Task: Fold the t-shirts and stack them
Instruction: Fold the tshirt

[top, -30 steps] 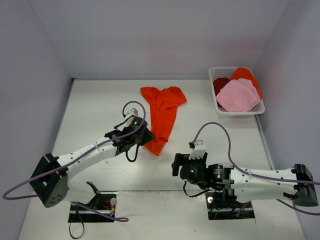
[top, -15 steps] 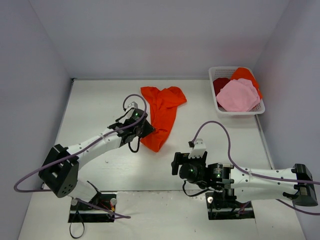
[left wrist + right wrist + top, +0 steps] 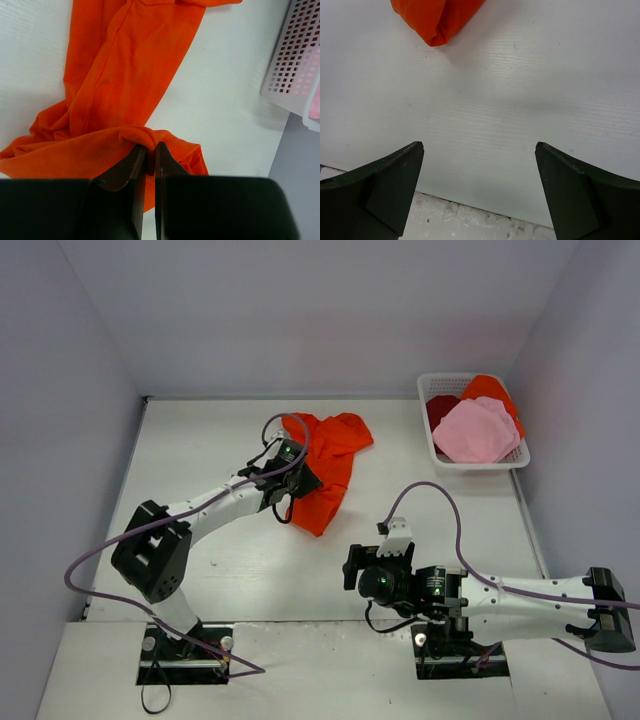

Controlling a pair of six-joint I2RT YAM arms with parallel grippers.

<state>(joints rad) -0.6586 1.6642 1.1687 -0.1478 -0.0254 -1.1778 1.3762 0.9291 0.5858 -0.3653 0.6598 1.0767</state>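
Observation:
A bright orange-red t-shirt (image 3: 332,462) lies crumpled lengthwise mid-table. My left gripper (image 3: 304,482) is at its left side, shut on a bunched fold of the cloth (image 3: 125,75), which is pinched between the fingertips of the left gripper (image 3: 151,149). The shirt's near end (image 3: 437,17) hangs doubled over. My right gripper (image 3: 351,570) hovers near the front edge, open, with only bare table between the tips of the right gripper (image 3: 479,145). A pink t-shirt (image 3: 476,432), a dark red one (image 3: 440,408) and another orange one (image 3: 490,388) lie in the basket.
The white lattice basket (image 3: 478,466) stands at the back right by the wall; its corner (image 3: 292,65) shows in the left wrist view. Walls enclose the table on three sides. The table's front seam (image 3: 470,212) runs just under the right fingers.
My left gripper has moved away from the bases and to the right, carrying the shirt's near end up toward its far end, so the shirt now looks shorter. The right arm has stayed still.

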